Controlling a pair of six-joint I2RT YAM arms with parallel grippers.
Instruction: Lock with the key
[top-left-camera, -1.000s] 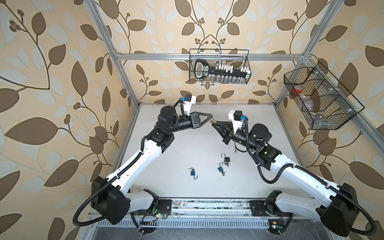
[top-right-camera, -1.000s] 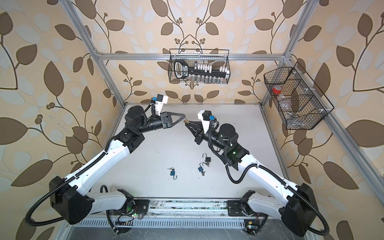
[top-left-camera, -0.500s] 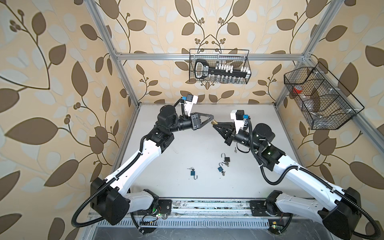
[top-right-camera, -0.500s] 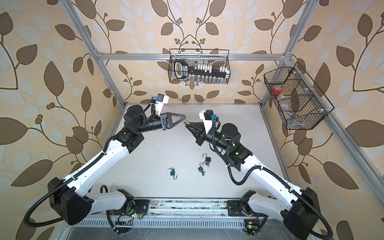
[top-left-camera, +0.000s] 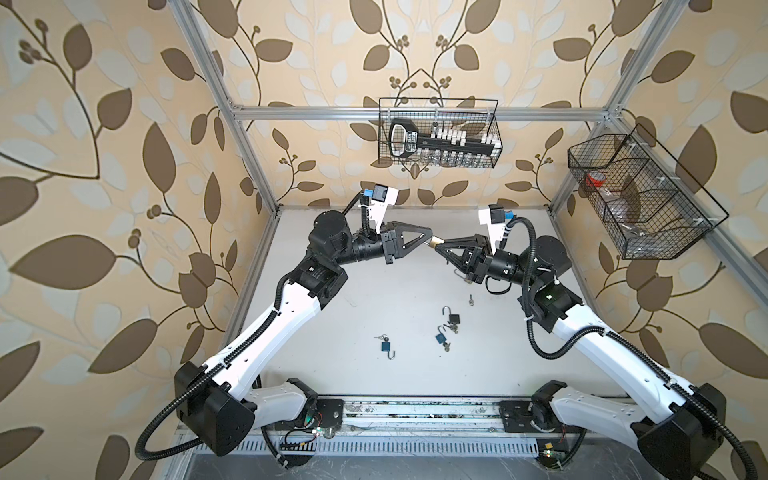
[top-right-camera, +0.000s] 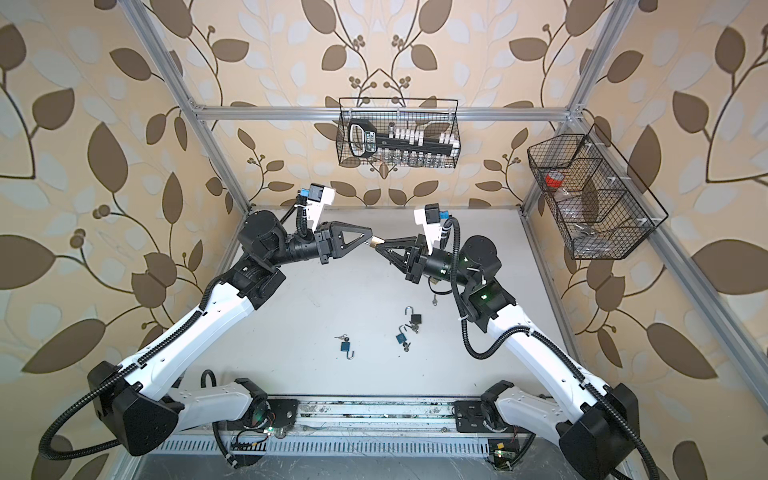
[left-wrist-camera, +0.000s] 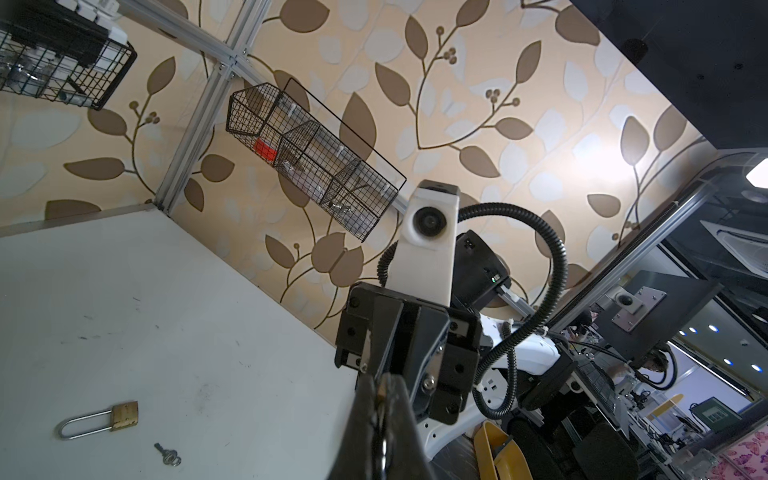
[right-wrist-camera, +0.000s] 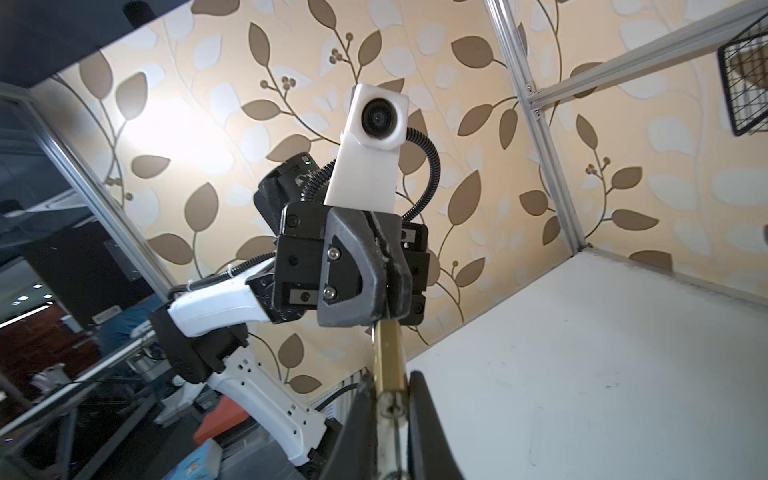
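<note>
Both grippers meet tip to tip in the air above the white table. My right gripper is shut on the key, at the keyhole end of a small brass padlock, whose body sticks out past the fingertips; the padlock shows as a brass spot in both top views. My left gripper is shut on the padlock, at its shackle end. Only a silver bit of the key shows between the right fingers, and the shackle shows between the left fingers.
On the table lie a long-shackle brass padlock with a loose key, two blue padlocks and a black padlock with keys. Wire baskets hang on the back wall and right wall.
The right wrist has swung a little toward the back right, its tip staying against the left gripper. The left arm has hardly moved.
</note>
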